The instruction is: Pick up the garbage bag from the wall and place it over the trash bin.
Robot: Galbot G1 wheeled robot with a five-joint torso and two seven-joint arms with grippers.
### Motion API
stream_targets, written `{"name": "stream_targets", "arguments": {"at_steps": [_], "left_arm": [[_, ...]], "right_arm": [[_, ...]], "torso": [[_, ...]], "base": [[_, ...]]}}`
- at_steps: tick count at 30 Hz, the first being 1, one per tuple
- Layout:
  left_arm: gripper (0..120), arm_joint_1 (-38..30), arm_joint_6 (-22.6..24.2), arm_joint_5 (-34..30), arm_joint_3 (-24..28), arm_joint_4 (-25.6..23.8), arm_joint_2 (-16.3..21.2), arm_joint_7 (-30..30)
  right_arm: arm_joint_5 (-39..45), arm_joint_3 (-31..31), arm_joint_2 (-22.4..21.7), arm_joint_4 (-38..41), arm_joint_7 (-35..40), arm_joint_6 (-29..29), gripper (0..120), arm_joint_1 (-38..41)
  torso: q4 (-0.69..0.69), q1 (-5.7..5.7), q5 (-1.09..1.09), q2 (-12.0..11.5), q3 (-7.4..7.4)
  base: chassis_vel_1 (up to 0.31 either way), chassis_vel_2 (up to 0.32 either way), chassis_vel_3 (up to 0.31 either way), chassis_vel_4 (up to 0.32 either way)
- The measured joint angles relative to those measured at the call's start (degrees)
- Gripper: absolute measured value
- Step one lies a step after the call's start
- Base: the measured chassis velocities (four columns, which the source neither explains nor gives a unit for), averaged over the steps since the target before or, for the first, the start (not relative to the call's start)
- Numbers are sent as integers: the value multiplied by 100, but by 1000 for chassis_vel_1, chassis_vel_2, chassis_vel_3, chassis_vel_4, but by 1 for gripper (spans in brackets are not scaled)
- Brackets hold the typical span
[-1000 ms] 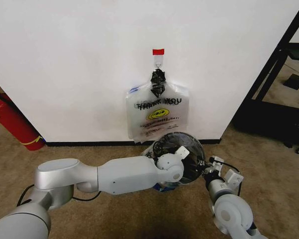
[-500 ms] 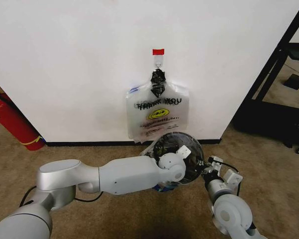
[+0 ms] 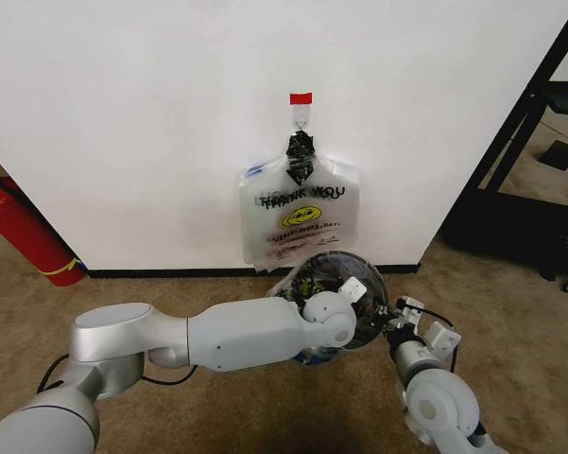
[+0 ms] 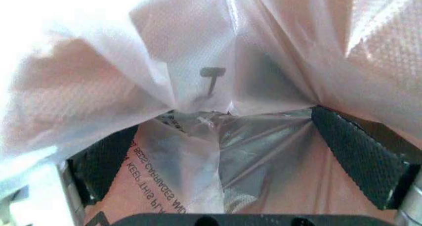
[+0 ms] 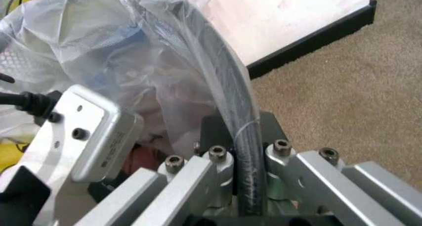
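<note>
Reaching across the lower middle of the head view, left gripper sunk in the mouth of the small round black wire-mesh trash bin, inside the thin, crinkly, see-through plastic garbage bag draped over that bin. In the left wrist view, black ribbed fingers spread wide apart, clear film of the bag bunched between and over them, gripping nothing firmly. At lower right of the head view, right gripper pressed to the bin's right edge; in the right wrist view, metal fingers closed on the black rim with bag film over it. Above, plain white wall with small red tape patch, metal hook beneath, and flat bundle of "THANK YOU" bags hanging by a black tie.
</note>
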Motion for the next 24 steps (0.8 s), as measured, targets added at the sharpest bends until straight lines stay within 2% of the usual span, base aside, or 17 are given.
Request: {"name": "stream_targets", "arguments": {"at_steps": [13,15,19,21,24], "left_arm": [[100,29,-2,-6,-19,65,-5,-22],[96,29,-3,-38,-37,35,10,-65],[79,11,-4,-115,-42,-51,52,-122],[77,7,-4,-121,-42,-62,57,-123],[64,-41,-5,-152,-16,-97,62,-125]], "right_arm": [[3,-9,7,8,6,-3,0,9],[4,-9,4,-8,6,-3,0,20],[5,-11,-3,-21,8,-6,0,35],[6,-11,-4,-21,8,-6,0,37],[8,-19,-7,-30,11,-7,0,41]], "torso": [[0,0,0,0,0],[0,0,0,0,0],[0,0,0,0,0],[0,0,0,0,0],[0,0,0,0,0]], "base": [[0,0,0,0],[0,0,0,0],[0,0,0,0],[0,0,0,0],[0,0,0,0]]}}
